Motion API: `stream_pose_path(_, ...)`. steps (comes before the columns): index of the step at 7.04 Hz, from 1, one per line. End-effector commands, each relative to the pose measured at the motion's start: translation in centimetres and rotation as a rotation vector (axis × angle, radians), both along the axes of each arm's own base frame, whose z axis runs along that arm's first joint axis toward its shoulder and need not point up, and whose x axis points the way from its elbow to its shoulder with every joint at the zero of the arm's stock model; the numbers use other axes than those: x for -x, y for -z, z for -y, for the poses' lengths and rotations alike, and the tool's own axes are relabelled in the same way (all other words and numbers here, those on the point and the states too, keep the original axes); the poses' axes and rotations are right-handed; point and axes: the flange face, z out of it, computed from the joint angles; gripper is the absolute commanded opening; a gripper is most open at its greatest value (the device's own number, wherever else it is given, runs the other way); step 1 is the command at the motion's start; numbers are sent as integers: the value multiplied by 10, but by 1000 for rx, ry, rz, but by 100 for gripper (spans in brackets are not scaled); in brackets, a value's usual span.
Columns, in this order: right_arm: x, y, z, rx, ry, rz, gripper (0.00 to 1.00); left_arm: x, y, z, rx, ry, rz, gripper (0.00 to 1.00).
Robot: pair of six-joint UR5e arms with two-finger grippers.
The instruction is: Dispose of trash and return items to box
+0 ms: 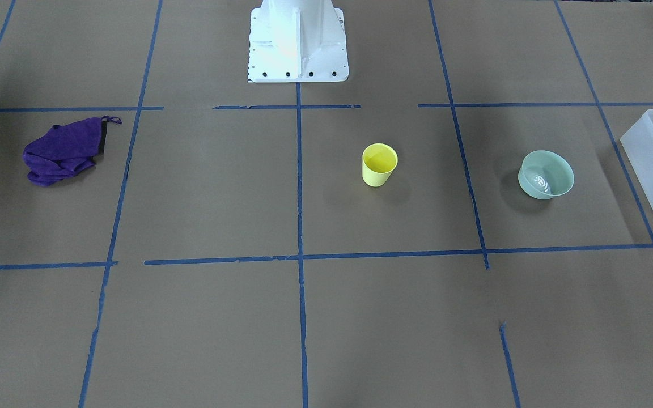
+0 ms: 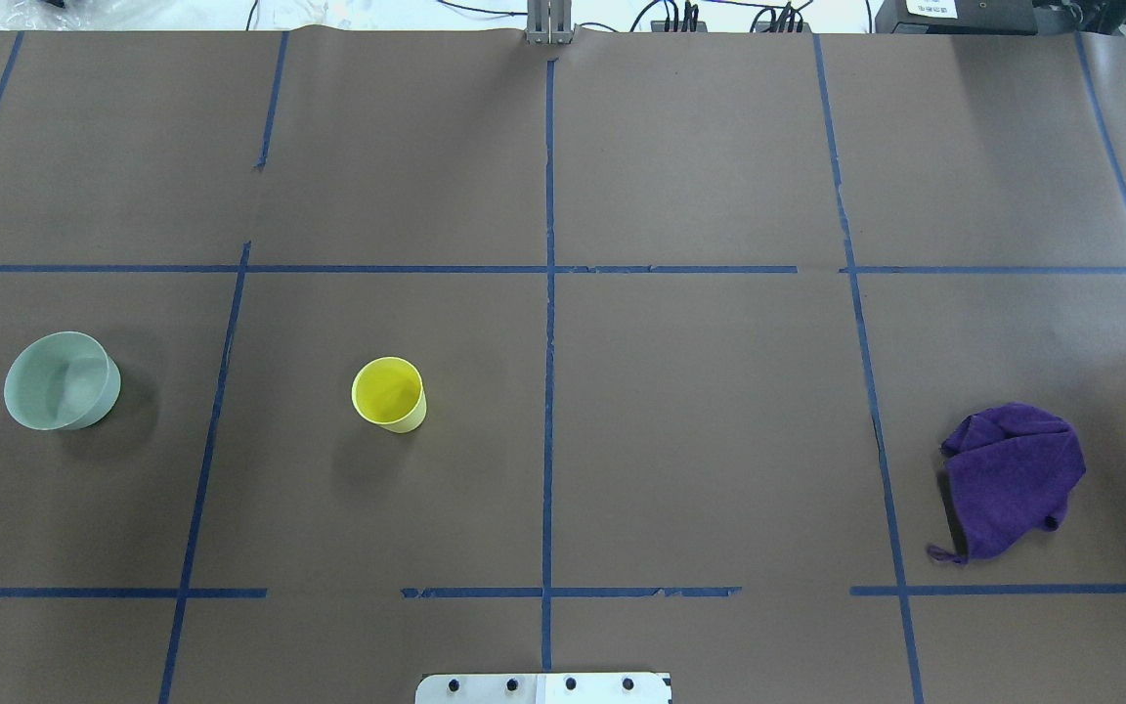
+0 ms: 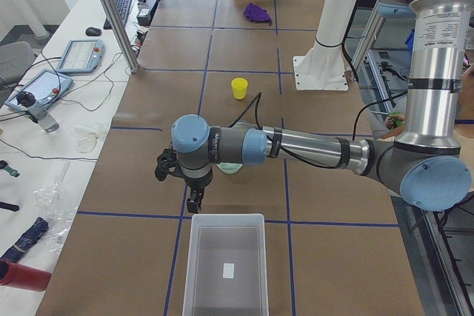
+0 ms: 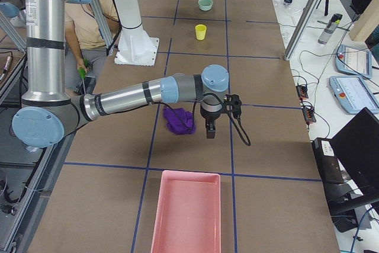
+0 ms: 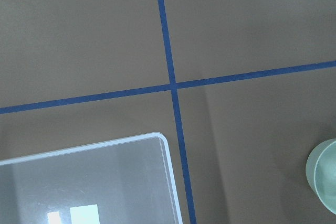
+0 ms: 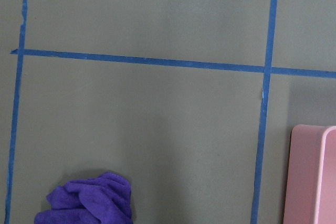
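Nearest the lens in the left-side view, the box [image 3: 225, 266] fills the lower centre of the frame. It is open-topped and holds nothing but a small white label, so it looks ready to receive things. Just above its far rim hangs the left hand [image 3: 193, 200], pointed down at the surface [image 1: 219, 187]. Whether it is released or clenched I cannot tell from this angle. Its arm is stretched low and level, probably a waiting pose that gives the wrist camera a look at the box corner and the pale green bowl [image 1: 546, 174].

The yellow cup [image 1: 379, 164] stands upright and alone just right of centre in the front view. It is well apart from the box at that frame's right edge, so its return is not yet done.

The right hand [image 4: 209, 128], its state likewise unreadable, hangs beside the purple cloth [image 4: 179, 121]. A pink tray [image 4: 186, 213] lies at the bottom of the right-side view and is likely meant for trash.
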Motion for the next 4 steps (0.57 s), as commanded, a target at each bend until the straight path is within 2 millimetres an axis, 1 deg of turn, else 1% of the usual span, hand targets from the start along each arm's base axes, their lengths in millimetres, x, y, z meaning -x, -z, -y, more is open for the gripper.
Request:
stream_pose_path(1,1,-1,-3,7,1,6,100,1,7,-2,-34,-13,5,100)
stream_pose_path(2,2,-2,-2,10,1,6,100,0,8,-3,-22,-6,-7,100)
stream_pose_path(3,2,0,-2,9,-1,8,100,-2,11,1,-29,-8,-9,100)
stream_pose_path(4,3,2,-2,5,-1,10,100,-2,21,7,-19,23,-14,100)
